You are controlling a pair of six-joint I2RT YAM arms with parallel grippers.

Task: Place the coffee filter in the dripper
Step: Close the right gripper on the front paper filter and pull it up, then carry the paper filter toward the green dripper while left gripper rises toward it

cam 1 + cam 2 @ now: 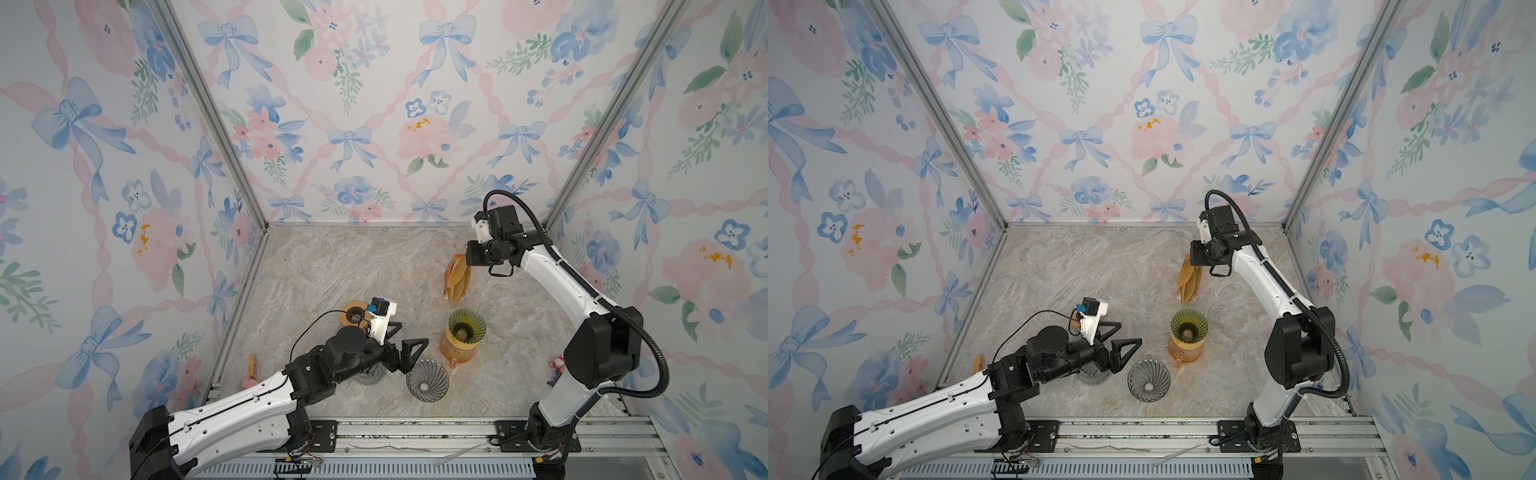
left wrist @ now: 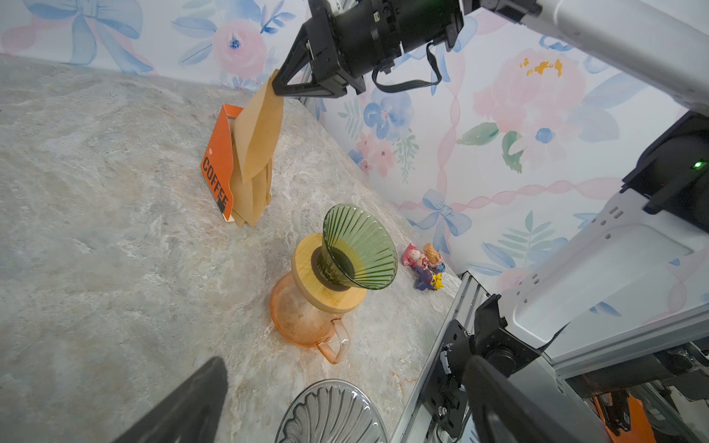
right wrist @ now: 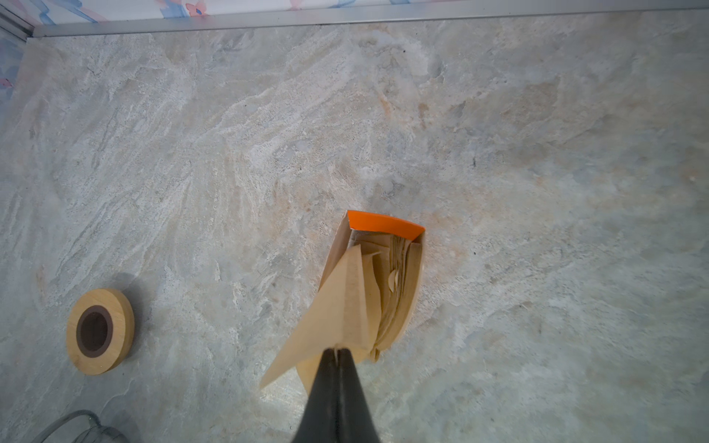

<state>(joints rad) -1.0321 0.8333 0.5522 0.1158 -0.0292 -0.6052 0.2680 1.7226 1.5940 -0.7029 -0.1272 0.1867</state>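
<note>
Counter (image 1: 332, 270): marbled stone, floral walls around.
Coffee filter (image 2: 257, 134): brown paper, hanging over orange box (image 2: 218, 161).
Right pincer (image 2: 277, 86): clenched on the filter's top edge.
Left pincer (image 1: 411, 334): released, beside clear dripper (image 1: 427, 379).
Green dripper (image 1: 466, 324): seated on orange carafe (image 1: 457, 353), apart from the filter.

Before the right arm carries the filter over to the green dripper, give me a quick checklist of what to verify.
1. Grip: right gripper shut on the coffee filter: ok.
2. Single sheet: only one filter pinched: cannot tell.
3. Clearance: filter lifted free of the orange box: not ok, its lower tip overlaps the stack there.
4. Target: green dripper upright and empty on the carafe: ok.
5. Path: left gripper open and off to the side of the green dripper: ok.
</note>
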